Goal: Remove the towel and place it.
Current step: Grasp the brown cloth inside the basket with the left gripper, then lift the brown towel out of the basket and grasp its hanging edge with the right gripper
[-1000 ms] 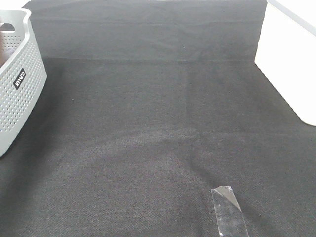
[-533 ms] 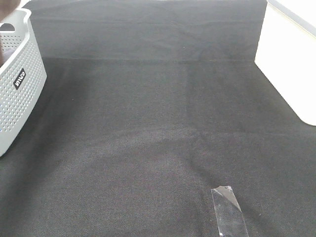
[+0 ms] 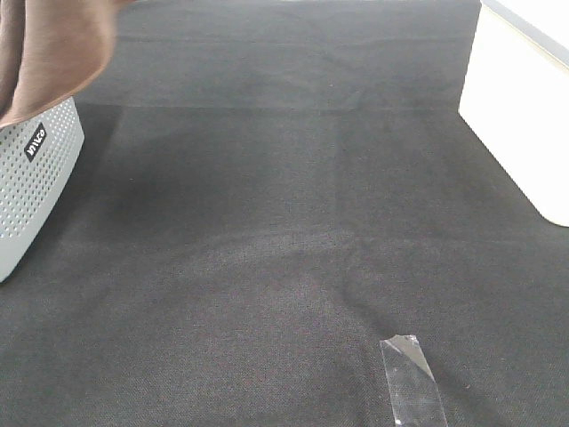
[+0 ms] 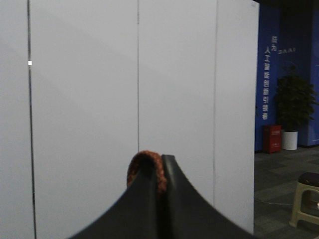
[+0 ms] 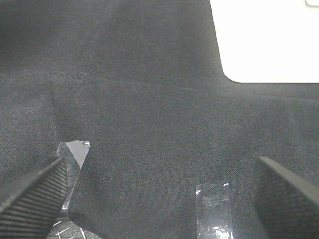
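Black cloth covers the counter (image 3: 293, 222), which is bare across its middle apart from a strip of clear tape (image 3: 411, 378) near the front edge. A grey perforated basket (image 3: 36, 196) stands at the left edge and a white box (image 3: 524, 107) at the right.

The towel (image 3: 53, 53) hangs in the far left corner of the high view, draped down in front of the basket's upper wall, with its top out of frame. What shows of it is reddish-brown and plush, falling in soft vertical folds to a rounded lower edge. No tag or hem can be made out.

The left end effector (image 4: 160, 177) is fully closed, pinching a small fold of the towel that bulges up between its tips. Its camera looks out at a white panel wall (image 4: 84, 99), so the arm appears raised. The right end effector (image 5: 159, 174) is spread wide and holds nothing, well above the cloth.

The towel looks light, limp and not fragile, and it will likely sag, swing and bunch as it is carried. The plush pile should grip well, so a pinch at an edge or a gathered fold suits it. A second hold on a far edge would help it spread flat when laid down.
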Robot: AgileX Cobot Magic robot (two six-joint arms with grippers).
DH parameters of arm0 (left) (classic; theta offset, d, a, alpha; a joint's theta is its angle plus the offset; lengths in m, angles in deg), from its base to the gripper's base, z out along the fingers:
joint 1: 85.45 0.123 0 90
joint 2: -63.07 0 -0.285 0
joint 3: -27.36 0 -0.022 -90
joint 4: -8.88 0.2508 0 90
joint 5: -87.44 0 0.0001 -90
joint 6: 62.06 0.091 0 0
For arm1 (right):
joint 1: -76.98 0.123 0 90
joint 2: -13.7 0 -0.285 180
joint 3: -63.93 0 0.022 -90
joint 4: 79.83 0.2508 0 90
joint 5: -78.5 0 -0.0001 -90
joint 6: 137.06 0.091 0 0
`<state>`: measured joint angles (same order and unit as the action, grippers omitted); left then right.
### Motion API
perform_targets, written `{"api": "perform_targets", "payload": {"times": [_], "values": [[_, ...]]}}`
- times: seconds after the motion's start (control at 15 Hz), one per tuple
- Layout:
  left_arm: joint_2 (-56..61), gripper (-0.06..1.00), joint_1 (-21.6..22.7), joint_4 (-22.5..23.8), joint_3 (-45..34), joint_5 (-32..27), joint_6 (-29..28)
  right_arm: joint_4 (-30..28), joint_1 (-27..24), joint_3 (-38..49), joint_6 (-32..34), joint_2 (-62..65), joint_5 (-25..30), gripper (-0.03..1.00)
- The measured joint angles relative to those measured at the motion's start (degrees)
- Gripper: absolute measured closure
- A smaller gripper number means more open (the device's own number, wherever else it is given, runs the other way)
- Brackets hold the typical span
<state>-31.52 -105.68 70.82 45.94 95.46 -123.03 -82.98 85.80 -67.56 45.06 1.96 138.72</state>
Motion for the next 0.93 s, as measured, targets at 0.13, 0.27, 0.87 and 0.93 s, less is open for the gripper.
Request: {"api": "perform_targets", "payload": {"times": [0.13, 0.27, 0.87, 0.93], "values": [[-1.0, 0.94, -2.4, 2.9, 0.0, 5.7, -1.8, 1.4, 0.0, -0.1, -0.7, 0.0, -0.1, 0.04], [-2.0, 0.94, -2.8, 8.1, 0.1, 16.6, -9.4, 4.8, 0.0, -0.9, -4.3, 0.0, -2.2, 0.04], [-4.5, 0.94, -2.8, 38.0, 0.1, 36.7, -36.7, 30.4, 0.0, -0.7, -37.5, -10.1, -24.1, 0.12], [-4.9, 0.94, -2.7, 38.0, 0.1, 38.6, -36.7, 37.0, 0.0, -0.7, -43.3, -14.7, -24.2, 0.14]]}}
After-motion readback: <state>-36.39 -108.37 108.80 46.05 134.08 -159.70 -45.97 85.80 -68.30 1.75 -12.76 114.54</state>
